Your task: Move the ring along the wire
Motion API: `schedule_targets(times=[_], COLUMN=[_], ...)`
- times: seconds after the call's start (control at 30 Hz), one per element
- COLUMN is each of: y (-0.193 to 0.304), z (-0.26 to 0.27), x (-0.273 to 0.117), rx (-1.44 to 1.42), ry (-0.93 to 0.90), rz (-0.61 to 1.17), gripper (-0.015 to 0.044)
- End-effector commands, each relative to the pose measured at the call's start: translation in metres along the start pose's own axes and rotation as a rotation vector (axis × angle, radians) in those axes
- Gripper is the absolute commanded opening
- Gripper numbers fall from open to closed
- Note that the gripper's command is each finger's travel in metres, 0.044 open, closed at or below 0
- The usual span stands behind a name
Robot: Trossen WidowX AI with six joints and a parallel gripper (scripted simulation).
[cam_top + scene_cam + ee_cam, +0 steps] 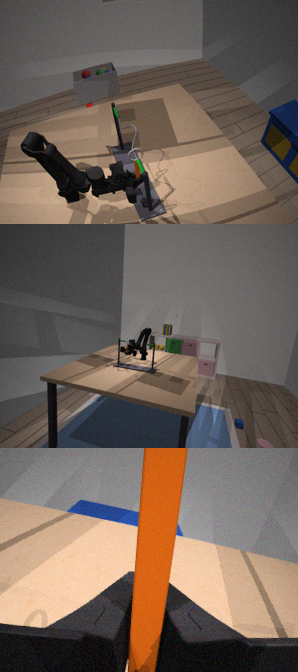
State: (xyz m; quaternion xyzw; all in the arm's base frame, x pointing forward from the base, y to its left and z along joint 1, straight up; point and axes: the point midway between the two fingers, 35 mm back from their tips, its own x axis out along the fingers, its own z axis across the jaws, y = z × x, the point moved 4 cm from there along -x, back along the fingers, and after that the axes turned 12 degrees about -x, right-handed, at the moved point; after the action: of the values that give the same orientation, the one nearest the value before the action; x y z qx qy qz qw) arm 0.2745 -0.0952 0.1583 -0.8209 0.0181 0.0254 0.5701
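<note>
On the left of the top view, the black arm (55,165) is seen lying low over the table (215,176). Further right, the gripper (136,179) is clamped tight on the orange handle (137,169). In the wrist view the handle (156,544) is squeezed between the two dark fingers and stands up tall from them.

Just above the handle, the ring (135,153) is found at the top end of the near green part (140,165), right where the thin grey wire (133,135) begins. The wire seems to be passed through the ring, but whether the ring touches the green part cannot be told. The near post (147,190) stands just right of the gripper. The far post (118,129) with the other green part (115,112) is well apart, further back.

The picking-up step looks done. The carrying step is judged to be only just started, since the whole grey wire is yet to be passed.

Next, the ring must be slid along the bendy wire. The wire must be kept in the middle of the ring's hole. The ring should be turned with each bend, and slow moves are called for.
</note>
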Motion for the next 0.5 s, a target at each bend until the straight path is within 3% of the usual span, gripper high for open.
schedule_targets(times=[0.0,0.47], y=[-0.006,-0.017], z=[-0.003,0.003], x=[-0.006,-0.029], rx=[-0.04,-0.098], ry=[0.009,0.024], rz=[0.043,0.25], gripper=[-0.015,-0.015])
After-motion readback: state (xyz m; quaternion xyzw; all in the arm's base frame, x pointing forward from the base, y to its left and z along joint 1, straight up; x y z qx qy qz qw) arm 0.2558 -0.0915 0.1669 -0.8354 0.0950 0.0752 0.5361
